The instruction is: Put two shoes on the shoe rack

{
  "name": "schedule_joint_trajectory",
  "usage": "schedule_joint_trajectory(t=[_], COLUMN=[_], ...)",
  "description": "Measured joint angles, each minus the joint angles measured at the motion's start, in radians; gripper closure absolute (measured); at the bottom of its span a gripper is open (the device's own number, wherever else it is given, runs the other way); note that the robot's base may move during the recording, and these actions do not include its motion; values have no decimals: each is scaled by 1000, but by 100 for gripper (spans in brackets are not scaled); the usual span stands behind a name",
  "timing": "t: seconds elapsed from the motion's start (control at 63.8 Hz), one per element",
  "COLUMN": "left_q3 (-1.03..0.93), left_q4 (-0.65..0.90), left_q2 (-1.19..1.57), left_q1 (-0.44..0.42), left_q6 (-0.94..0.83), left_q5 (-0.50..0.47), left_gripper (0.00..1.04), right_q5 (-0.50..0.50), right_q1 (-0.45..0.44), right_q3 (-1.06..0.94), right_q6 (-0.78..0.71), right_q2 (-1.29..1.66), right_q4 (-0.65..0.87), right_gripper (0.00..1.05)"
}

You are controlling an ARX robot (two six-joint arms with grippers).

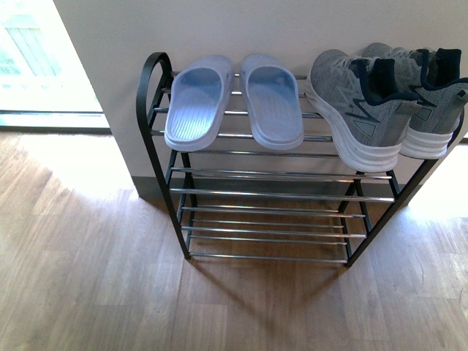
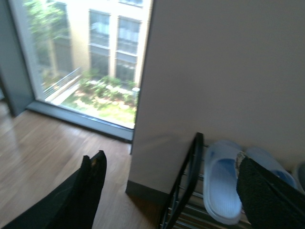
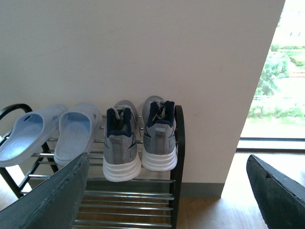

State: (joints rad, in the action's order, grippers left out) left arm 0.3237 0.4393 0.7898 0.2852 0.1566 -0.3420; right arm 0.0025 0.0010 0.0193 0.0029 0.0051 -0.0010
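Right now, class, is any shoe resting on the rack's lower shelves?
No, the slide sandals and grey sneakers all sit on the top shelf.

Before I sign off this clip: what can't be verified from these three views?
- Outer grey sneaker: cut by the front view's edge.
- Second slide sandal: left wrist view, partly behind an end effector finger.
- Shoe rack lower tiers: right wrist view, partly hidden by a finger.
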Motion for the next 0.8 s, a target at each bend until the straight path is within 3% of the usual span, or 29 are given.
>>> schedule_joint_trajectory(t=[0.094, 0.408, 0.486, 0.518, 0.565, 0.8], left_q3=[-62, -187, -216, -227, -241, -272], left_q4=[24, 3, -20, -35, -51, -109], left_q2=[-56, -207, -261, -286, -317, -406], left_q1=[-42, -148, -178, -224, -269, -282], left_q6=[-85, -141, -145, -146, -146, -146], left_q5=[110, 213, 241, 312, 333, 341], left_gripper=[48, 104, 104, 104, 104, 104], right_q5=[0, 0, 0, 0, 0, -2], right_q1=[0, 0, 0, 0, 0, 0], right_q3=[0, 0, 0, 0, 0, 0], right_q6=[0, 0, 0, 0, 0, 0], right_q2=[0, 0, 0, 0, 0, 0], right_q4=[0, 0, 0, 0, 0, 0], right_gripper=[9, 9, 9, 9, 9, 9])
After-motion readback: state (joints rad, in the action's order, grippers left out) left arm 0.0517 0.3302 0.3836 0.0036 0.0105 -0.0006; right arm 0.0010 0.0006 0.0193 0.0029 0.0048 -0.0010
